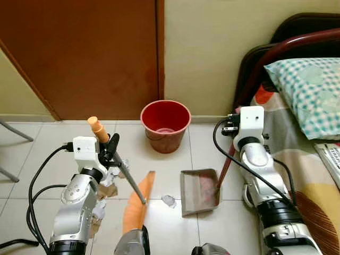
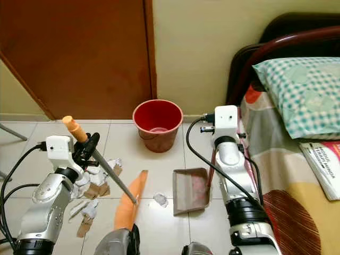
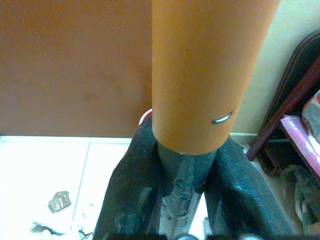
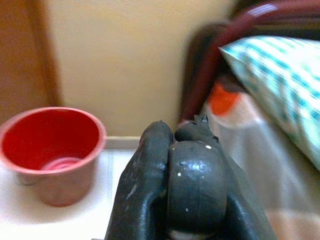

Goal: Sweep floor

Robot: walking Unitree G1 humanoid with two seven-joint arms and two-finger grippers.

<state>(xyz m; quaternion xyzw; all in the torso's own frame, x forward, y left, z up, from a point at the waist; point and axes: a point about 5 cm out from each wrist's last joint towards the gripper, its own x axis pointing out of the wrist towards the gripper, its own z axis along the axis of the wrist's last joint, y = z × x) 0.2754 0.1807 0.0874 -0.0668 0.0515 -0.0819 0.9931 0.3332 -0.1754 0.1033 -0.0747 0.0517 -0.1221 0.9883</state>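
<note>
My left gripper [image 1: 109, 148] is shut on the broom's grey shaft [image 1: 133, 186], just below its orange grip [image 1: 96, 127]; the left wrist view shows the black fingers [image 3: 127, 200] clamped around it. The orange broom head [image 1: 138, 204] rests on the tiles. To its right lies a grey dustpan [image 1: 199, 192], whose long dark-red handle [image 2: 211, 167] rises to my right gripper [image 2: 208, 128], shut on the handle's top end [image 4: 197, 185]. One crumpled scrap [image 1: 169, 201] lies between broom and dustpan. Paper and cardboard scraps [image 2: 94, 186] lie left of the broom.
A red bucket [image 1: 165, 125] stands against the wall beyond the dustpan. A brown door [image 1: 85, 53] is at the back left. A bed [image 1: 311, 159] with a checked pillow [image 1: 311, 90] and a dark-red frame [image 1: 265, 64] is close on the right. Metal chair legs [image 1: 10, 133] at the far left.
</note>
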